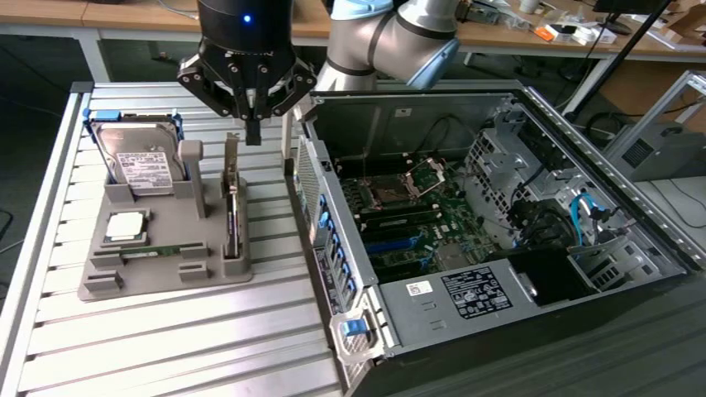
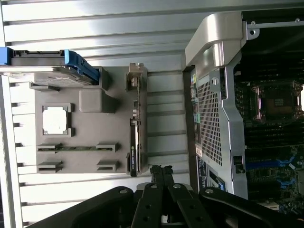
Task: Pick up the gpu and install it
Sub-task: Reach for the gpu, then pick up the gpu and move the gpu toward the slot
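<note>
The gpu (image 1: 231,200) stands on its edge in a slot of the grey holder tray (image 1: 165,277), its silver bracket end pointing to the back of the table. The wrist view looks down on the gpu (image 2: 134,138) as a thin dark strip. My gripper (image 1: 253,132) hangs above the card's far end, slightly toward the computer case, clear of the card. Its fingers are shut together with nothing between them, and the gripper (image 2: 161,172) tips appear closed in the wrist view too.
On the same tray a silver hard drive (image 1: 144,161) in a blue frame, a square processor (image 1: 125,226) and a narrow green memory stick (image 1: 165,250). The open computer case (image 1: 331,248) lies at the exterior view's right, its motherboard (image 1: 414,223) exposed.
</note>
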